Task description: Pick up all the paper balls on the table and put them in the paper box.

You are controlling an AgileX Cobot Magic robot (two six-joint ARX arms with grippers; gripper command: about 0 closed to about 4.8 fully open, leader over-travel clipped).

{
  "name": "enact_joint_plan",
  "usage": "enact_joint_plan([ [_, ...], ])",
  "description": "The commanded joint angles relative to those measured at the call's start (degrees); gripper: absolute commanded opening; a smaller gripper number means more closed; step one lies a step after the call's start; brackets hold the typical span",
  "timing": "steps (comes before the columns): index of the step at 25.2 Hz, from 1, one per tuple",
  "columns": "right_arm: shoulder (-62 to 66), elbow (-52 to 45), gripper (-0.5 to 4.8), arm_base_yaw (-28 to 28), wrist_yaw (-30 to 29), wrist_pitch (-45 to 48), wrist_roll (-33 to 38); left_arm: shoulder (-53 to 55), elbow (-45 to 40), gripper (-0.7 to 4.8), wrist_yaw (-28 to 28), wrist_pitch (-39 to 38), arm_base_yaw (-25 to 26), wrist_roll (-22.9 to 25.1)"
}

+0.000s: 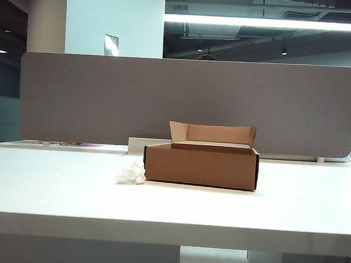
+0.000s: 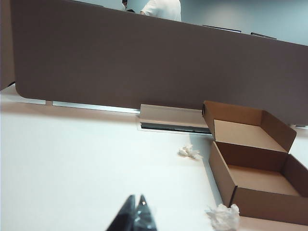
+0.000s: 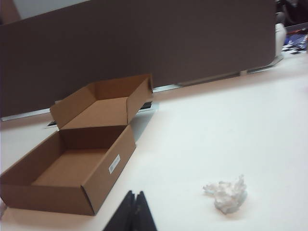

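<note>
The brown paper box (image 1: 200, 164) stands open and empty at the middle of the white table (image 1: 53, 189), its lid flap raised toward the divider. One paper ball (image 1: 131, 174) lies by the box's front left corner. The left wrist view shows that paper ball (image 2: 223, 215) and a second one (image 2: 190, 152) farther back beside the box (image 2: 255, 178). My left gripper (image 2: 136, 196) is shut and empty above bare table, short of both. My right gripper (image 3: 135, 191) is shut and empty, between the box (image 3: 82, 168) and another paper ball (image 3: 226, 192). Neither gripper shows in the exterior view.
A grey divider panel (image 1: 183, 102) runs along the back of the table. A low white block (image 1: 140, 145) sits at its foot behind the box. The table's thick front edge (image 1: 169, 232) faces the exterior camera. A person in white (image 2: 161, 8) is behind the divider.
</note>
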Motion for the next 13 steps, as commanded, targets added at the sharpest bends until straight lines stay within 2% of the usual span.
enact_joint_plan([
  [1, 3.3, 3.2, -0.05, 0.0, 0.5, 0.2, -0.1, 2.4, 2.3, -0.06, 0.3, 0.5, -0.1, 0.0],
  [10, 21.0, 13.4, -0.05, 0.0, 0.4, 0.2, -1.0, 15.8, 10.5, -0.06, 0.5, 0.7, -0.1, 2.8],
  [13, 30.7, 18.4, -0.05, 0.0, 0.4, 0.2, -7.1, 23.0, 14.3, -0.06, 1.7, 1.2, -0.1, 3.3],
])
